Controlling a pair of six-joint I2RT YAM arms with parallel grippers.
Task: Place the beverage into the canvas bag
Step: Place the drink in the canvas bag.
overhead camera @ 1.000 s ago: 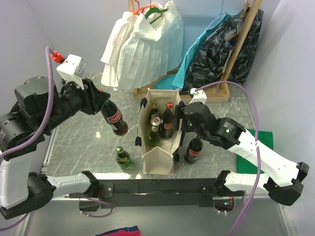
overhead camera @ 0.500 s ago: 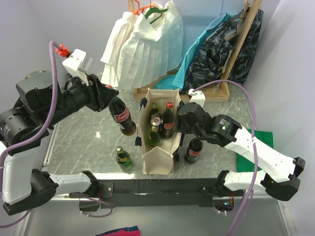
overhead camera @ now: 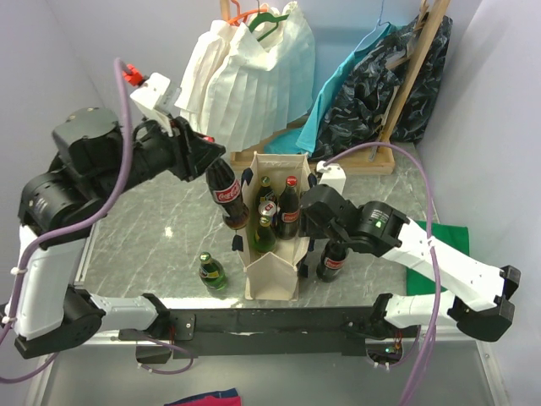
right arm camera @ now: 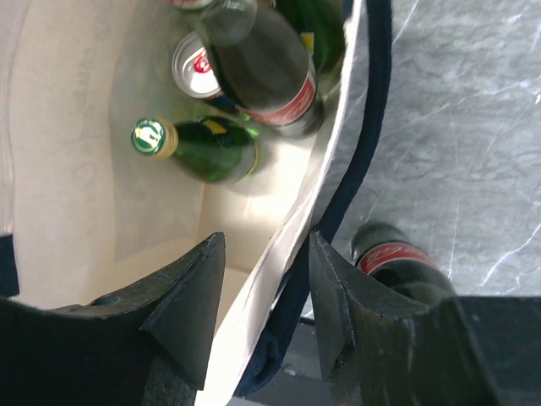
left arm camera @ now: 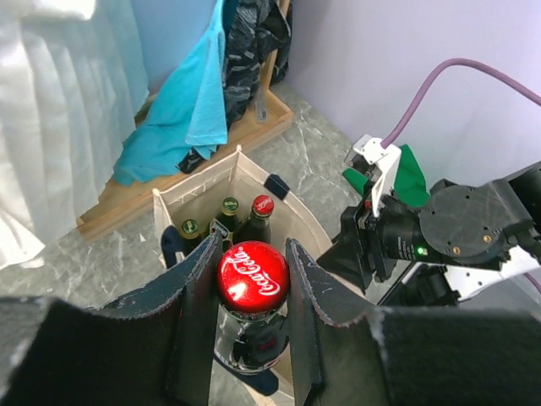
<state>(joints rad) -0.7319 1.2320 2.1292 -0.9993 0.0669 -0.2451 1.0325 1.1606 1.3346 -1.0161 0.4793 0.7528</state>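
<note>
Hanging by its neck from the left gripper [left arm camera: 253, 254], whose fingers clamped it just below the red cap, the cola bottle [overhead camera: 228, 196] hovered tilted over the canvas bag's [overhead camera: 272, 272] 10 o'clock rim, not yet inside. The bag stood upright on the table [overhead camera: 144, 245], holding bottles and a can [right arm camera: 196, 63]. The right gripper [right arm camera: 266, 245] straddled the bag's 3 o'clock wall with its jaws apart. A green bottle [overhead camera: 211, 272] stood at the bag's 8 o'clock and a dark bottle [overhead camera: 332, 260] at its 4 o'clock.
</note>
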